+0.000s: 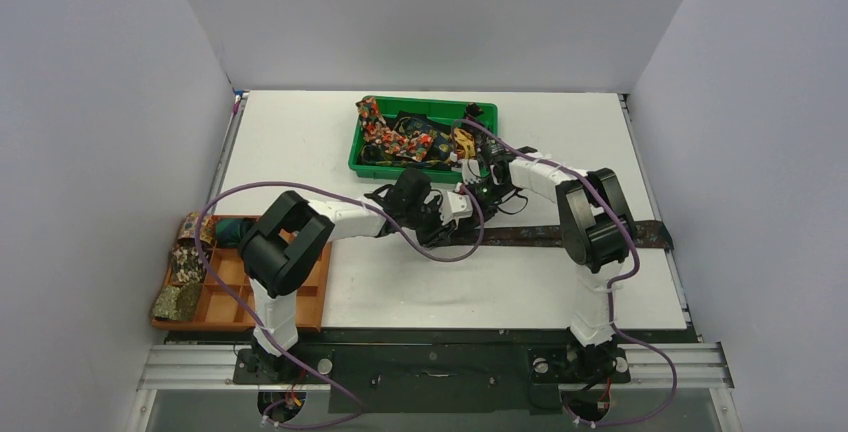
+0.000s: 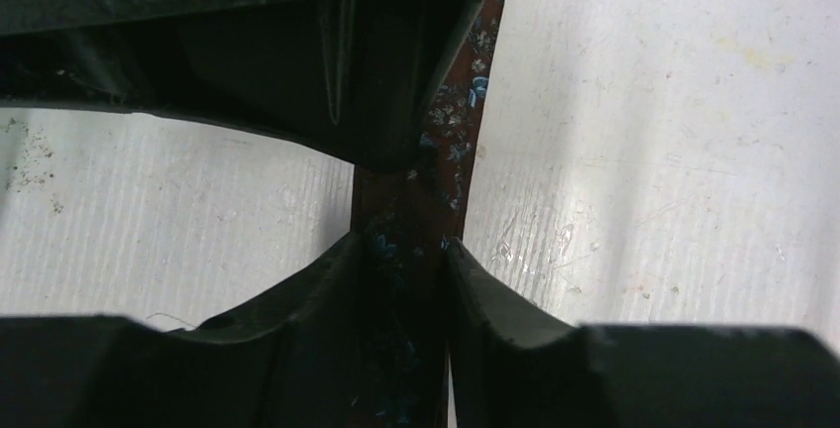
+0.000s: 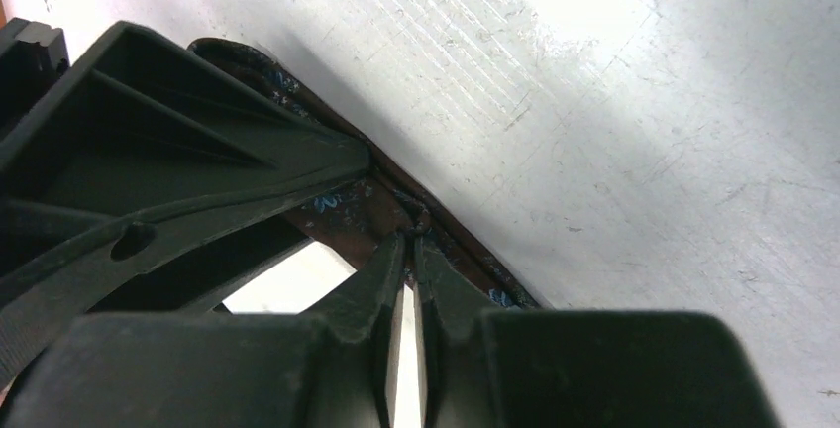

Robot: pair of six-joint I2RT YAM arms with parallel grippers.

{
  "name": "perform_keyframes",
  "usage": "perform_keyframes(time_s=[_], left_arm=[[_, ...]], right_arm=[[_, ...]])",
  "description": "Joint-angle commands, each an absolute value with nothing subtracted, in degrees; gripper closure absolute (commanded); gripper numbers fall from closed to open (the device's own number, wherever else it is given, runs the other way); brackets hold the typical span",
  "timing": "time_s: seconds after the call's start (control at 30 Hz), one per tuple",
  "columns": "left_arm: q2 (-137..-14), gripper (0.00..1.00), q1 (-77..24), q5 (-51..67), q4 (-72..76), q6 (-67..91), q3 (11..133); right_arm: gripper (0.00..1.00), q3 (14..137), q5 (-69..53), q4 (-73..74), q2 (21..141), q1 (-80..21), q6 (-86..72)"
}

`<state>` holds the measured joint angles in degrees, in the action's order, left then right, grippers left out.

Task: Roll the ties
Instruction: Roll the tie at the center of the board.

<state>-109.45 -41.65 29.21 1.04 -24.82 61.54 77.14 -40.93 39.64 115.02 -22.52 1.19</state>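
Observation:
A long dark brown tie (image 1: 570, 238) with small blue flowers lies flat across the table, running right toward the table edge. Its left end sits between my two grippers, which meet at mid-table. My left gripper (image 1: 455, 210) straddles the strip: in the left wrist view its fingers sit on either side of the tie (image 2: 451, 141), and the left gripper (image 2: 401, 245) is still partly open, closing. My right gripper (image 1: 478, 192) is just beyond it. In the right wrist view the right gripper (image 3: 409, 235) is shut, pinching a small fold of the tie (image 3: 342, 205) at its tips.
A green bin (image 1: 352, 162) at the back holds a tangle of red floral and yellow ties (image 1: 410, 137). An orange divided tray (image 1: 300, 292) at the front left holds rolled ties (image 1: 180, 300). Purple cables loop over both arms. White walls enclose the table.

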Motion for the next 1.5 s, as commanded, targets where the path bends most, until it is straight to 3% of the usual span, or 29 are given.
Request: perform_keyframes(time_s=[0.0,0.1,0.27,0.4,0.53,0.63,0.77,0.97,1.27,1.47], left_arm=[[-110.1,0.72,-41.7,27.7,-1.6,-26.3,62.3],[-110.1,0.74,-41.8,27.4,-1.7,-26.0,61.9],[-110.5,0.75,-42.3,27.1,-1.4,-25.7,61.8],[-110.6,0.71,-42.7,26.7,-1.6,-25.9,61.7],[-107.7,0.50,-41.0,28.5,-2.8,-24.9,61.1],[-102.6,0.41,-37.9,32.5,-2.6,-24.2,58.0],[-98.3,0.39,-36.1,33.4,-1.0,-26.2,53.2],[-100.1,0.42,-36.1,33.9,1.9,-27.8,53.6],[-100.9,0.67,-38.1,39.7,0.1,-28.0,59.7],[-104.9,0.69,-40.6,38.3,1.3,-26.1,62.9]], right_arm=[[0.91,77.2,-42.2,38.5,112.8,-22.0,2.0],[0.77,76.5,-44.6,39.6,112.1,-22.1,2.0],[0.73,77.0,-45.8,41.6,113.7,-22.8,2.4],[0.83,78.4,-43.0,43.3,116.4,-23.5,4.4],[1.00,78.1,-35.3,44.3,118.2,-23.8,5.9],[1.00,77.0,-32.1,44.2,119.0,-23.5,6.4],[1.00,76.0,-30.8,43.5,119.0,-23.6,6.1],[1.00,76.1,-30.2,43.3,119.0,-23.7,5.6],[1.00,76.9,-30.2,43.4,119.2,-23.7,4.9],[1.00,77.1,-31.4,43.4,119.0,-23.8,4.7]])
